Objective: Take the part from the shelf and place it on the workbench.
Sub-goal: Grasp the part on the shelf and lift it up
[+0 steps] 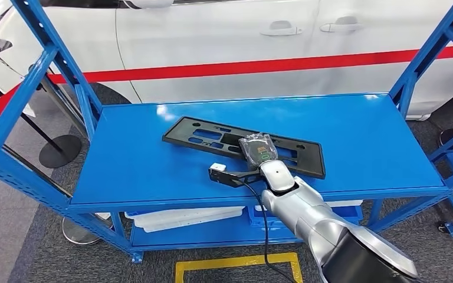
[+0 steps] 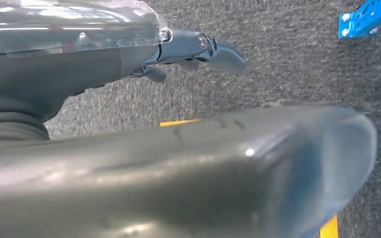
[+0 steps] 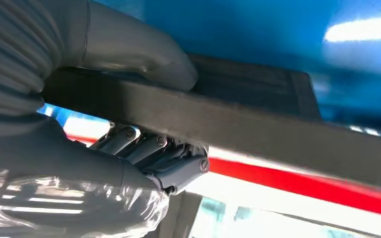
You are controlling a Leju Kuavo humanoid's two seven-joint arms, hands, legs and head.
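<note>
Right robot hand [image 1: 258, 149] grips the part [image 1: 206, 137] just above the shelf [image 1: 377, 141], left robot hand [image 2: 198, 49] hangs loosely curled, empty; lift level, clear of the uprights

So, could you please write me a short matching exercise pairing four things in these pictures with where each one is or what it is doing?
Things:
1. black part
2. right robot hand
3. white trays
4. left robot hand

States:
A. hanging over grey carpet
B. gripping the part's edge
C. on the lower shelf level
D. held above the blue shelf top

Pairs: 1-D, 2-B, 3-C, 4-A
</note>
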